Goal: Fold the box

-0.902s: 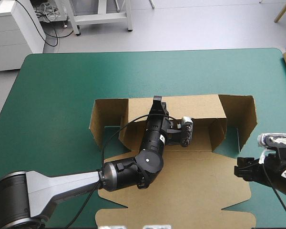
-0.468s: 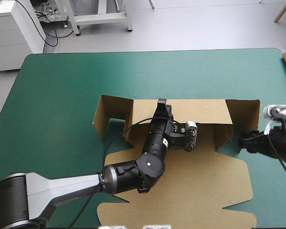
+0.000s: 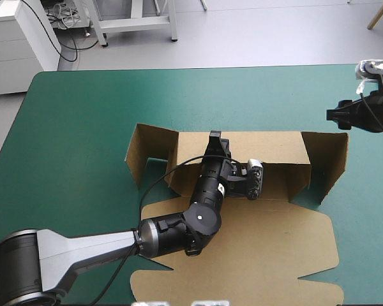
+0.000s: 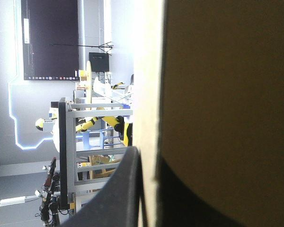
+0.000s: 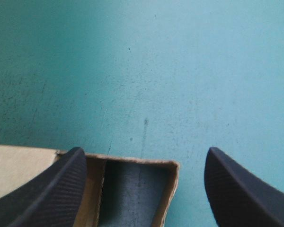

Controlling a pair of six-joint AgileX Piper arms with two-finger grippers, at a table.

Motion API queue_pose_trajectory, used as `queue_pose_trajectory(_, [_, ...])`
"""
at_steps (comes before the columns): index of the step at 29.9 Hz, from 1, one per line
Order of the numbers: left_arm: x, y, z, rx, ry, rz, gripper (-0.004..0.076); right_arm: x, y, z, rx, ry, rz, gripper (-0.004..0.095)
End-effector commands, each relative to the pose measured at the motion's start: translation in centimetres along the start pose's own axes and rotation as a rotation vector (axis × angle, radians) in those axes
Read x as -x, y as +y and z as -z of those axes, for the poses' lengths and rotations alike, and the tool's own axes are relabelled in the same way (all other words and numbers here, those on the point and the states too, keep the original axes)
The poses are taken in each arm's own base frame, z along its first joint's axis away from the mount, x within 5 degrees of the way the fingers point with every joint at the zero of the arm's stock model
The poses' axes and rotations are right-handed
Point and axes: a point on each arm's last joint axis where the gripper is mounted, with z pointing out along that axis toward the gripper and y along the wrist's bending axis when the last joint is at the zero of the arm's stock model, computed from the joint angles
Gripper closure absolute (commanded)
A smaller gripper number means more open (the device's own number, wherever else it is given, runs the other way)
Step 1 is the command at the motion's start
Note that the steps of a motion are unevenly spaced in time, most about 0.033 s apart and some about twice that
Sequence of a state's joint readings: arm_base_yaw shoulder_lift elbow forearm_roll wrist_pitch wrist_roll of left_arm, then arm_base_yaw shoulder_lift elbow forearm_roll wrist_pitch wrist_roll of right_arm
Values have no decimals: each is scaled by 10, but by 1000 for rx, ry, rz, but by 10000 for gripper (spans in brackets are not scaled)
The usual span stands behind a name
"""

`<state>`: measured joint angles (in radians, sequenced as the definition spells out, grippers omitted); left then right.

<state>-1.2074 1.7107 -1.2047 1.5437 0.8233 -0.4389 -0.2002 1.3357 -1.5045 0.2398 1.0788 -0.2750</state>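
Fingers of the left claw (image 3: 212,137) are clamping the raised rear wall (image 3: 268,148) of the box (image 3: 255,248), whose long axis is running across the teal-green surface (image 3: 83,127). The right claw (image 3: 330,115), fingers apart, is hovering beyond the right end flap (image 3: 332,162), the nearer arm to it. Earlier it was hanging nearer the robot, beside that flap.

Brown box (image 4: 227,94) wall in end effector (image 4: 149,158)
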Motion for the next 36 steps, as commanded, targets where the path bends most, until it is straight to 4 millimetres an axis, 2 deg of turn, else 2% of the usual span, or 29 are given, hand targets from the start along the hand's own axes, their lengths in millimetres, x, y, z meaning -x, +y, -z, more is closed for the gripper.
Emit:
queue_pose_trajectory(1, [-1, 14, 5, 26, -5, 61, 731, 22, -5, -9, -7, -49, 31, 262])
queue_pose_trajectory(6, [-5, 11, -3, 20, 16, 112, 731, 34, -14, -47, 10, 5, 23, 262])
queue_pose_trajectory(10, [-6, 9, -5, 26, 28, 111, 731, 36, -14, -73, 91, 59, 23, 262])
queue_pose_trajectory(15, [-8, 11, -7, 35, 34, 110, 731, 30, -13, -84, 131, 125, 22, 262])
queue_pose_trajectory(21, [-12, 12, -6, 49, 73, 195, 731, 9, -10, -93, 163, 229, 7, 262])
queue_pose_trajectory(25, [-12, 10, -6, 33, 83, 212, 731, -13, -6, -92, 185, 278, 1, 263])
queue_pose_trajectory(29, [-13, 7, -6, 2, 98, 243, 731, -25, -1, -76, 178, 266, 7, 263])
queue_pose_trajectory(36, [-14, 7, -6, 4, 101, 364, 731, -28, 3, -50, 130, 195, 19, 263])
